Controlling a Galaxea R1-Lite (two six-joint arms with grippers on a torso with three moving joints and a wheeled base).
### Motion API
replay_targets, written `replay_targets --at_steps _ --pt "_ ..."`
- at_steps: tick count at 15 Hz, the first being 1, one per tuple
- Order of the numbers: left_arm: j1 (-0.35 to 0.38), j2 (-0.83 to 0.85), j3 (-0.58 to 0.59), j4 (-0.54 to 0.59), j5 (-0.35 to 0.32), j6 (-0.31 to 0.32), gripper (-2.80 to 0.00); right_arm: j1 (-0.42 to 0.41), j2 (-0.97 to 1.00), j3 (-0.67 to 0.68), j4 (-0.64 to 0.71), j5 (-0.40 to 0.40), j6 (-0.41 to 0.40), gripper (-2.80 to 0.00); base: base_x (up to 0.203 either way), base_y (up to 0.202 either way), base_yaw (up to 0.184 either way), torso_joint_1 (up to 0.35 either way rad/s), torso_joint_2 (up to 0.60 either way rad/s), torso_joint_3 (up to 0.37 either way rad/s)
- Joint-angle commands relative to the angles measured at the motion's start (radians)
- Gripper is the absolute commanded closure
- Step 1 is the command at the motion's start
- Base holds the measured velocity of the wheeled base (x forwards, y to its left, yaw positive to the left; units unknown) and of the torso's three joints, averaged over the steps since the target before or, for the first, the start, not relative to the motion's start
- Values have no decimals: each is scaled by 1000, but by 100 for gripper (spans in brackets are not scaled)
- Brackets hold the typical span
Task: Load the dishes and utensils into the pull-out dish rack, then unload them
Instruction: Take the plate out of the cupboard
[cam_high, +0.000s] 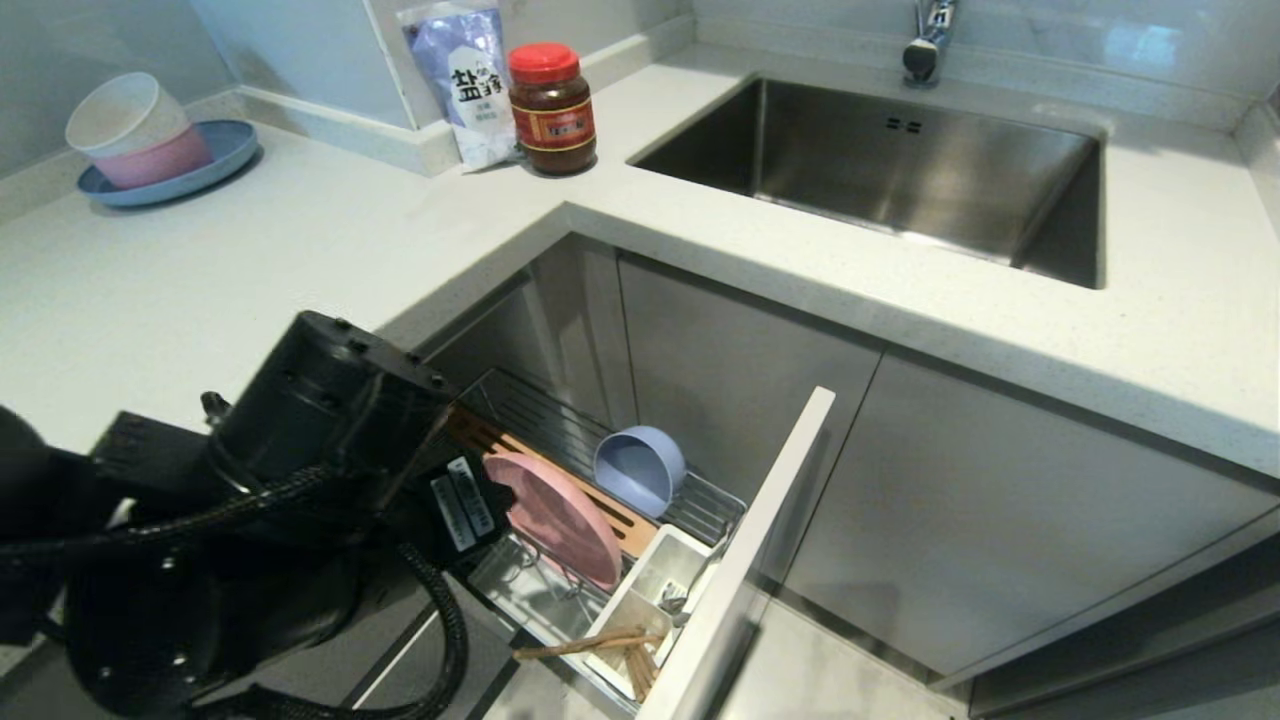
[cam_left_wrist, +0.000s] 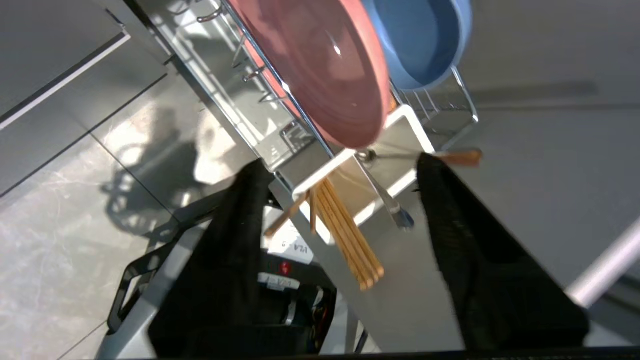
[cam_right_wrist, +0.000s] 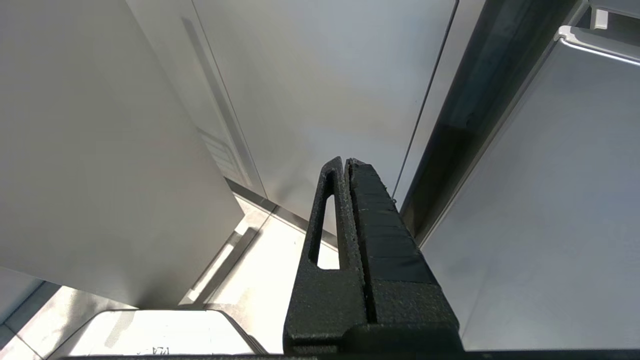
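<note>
Left gripper (cam_left_wrist: 340, 170) stood open short of the cutlery cup (cam_high: 655, 585) at the pull-out dish rack's (cam_high: 715, 510) near end.

The chopsticks (cam_left_wrist: 345, 230) and spoon (cam_left_wrist: 382, 187) lay in the cup, one stick crosswise over its rim; pink plate (cam_high: 560, 515) and blue bowl (cam_high: 640, 470) stood behind. Best gripped square across the bundle: plate edge left, front panel (cam_high: 745, 555) right, little room. Right gripper (cam_right_wrist: 346, 165) was closed, empty.

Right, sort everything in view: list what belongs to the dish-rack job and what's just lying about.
Job:
pink plate
blue-grey bowl
chopsticks
spoon
pull-out dish rack
left gripper, jaws open

Lying about:
stacked bowls on blue plate
sauce jar
salt bag
sink
</note>
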Motion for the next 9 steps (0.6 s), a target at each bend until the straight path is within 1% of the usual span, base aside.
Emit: replay_targets --at_steps 1,3,6,9 --pt "35 72 27 -47 3 -7 -280 1 -4 2 -1 0 0 0 0 0 0 0 0 0" --pt "50 114 49 -99 2 -5 -280 1 -4 2 0 0 0 0 0 0 0 0 0 0" --pt "100 213 71 -201 0 3 -280 0 -4 2 0 0 0 0 0 0 0 0 0 0" --pt "133 294 69 -285 -5 37 -280 1 -4 2 -1 0 0 0 0 0 0 0 0 0"
